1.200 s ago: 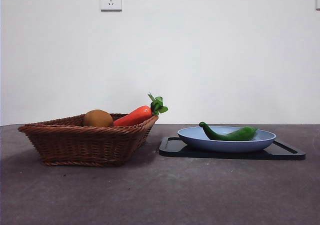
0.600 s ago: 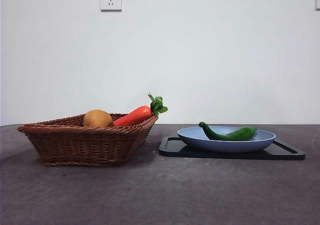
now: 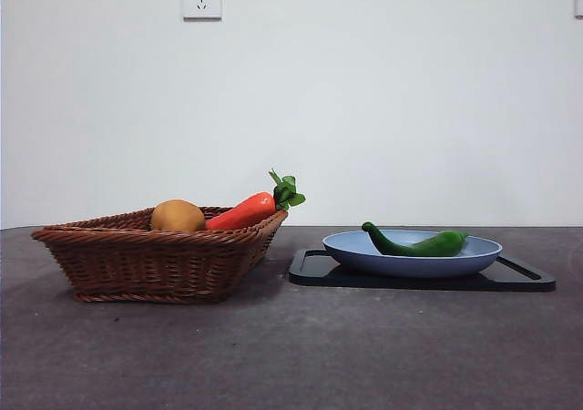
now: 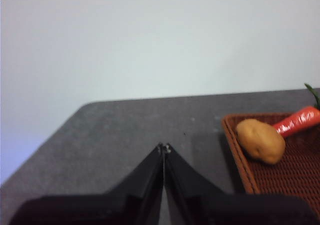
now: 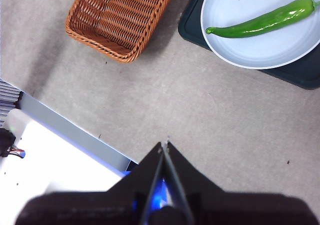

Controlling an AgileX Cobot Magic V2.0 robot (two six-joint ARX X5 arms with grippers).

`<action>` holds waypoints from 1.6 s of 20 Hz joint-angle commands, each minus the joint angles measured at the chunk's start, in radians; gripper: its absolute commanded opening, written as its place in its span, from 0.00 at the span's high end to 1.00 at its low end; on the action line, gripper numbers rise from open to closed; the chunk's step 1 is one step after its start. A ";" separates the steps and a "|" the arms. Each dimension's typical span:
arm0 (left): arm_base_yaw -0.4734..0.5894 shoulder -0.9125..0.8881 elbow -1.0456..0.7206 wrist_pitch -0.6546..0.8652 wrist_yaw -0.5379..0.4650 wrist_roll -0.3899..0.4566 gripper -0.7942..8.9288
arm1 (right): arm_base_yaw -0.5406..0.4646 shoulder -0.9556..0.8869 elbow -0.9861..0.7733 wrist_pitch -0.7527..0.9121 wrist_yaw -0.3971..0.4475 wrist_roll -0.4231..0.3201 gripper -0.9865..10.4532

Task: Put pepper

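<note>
Nothing on the table is shifting since a moment ago — pepper [image 3: 419, 243] is lying in the plate [image 3: 474, 257], both grippers [image 5: 164, 145] [image 4: 163, 146] pressed together, the left one moving. Better opening wide — pinching mid-length.

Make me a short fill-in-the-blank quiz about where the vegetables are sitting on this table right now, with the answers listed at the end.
1. The green pepper lies in the blue ____, apart from the other produce.
2. The plate rests on a flat black ____.
3. The orange carrot leans over the rim of the wicker ____.
4. Beside the carrot in the basket sits a brownish-yellow potato, and neither gripper touches it; the left gripper has its fingers ____.

Answers: plate; tray; basket; shut
</note>
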 commanded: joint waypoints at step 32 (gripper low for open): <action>0.011 -0.071 -0.090 -0.205 0.000 -0.073 0.91 | 0.002 0.010 0.019 -0.006 0.000 0.008 0.90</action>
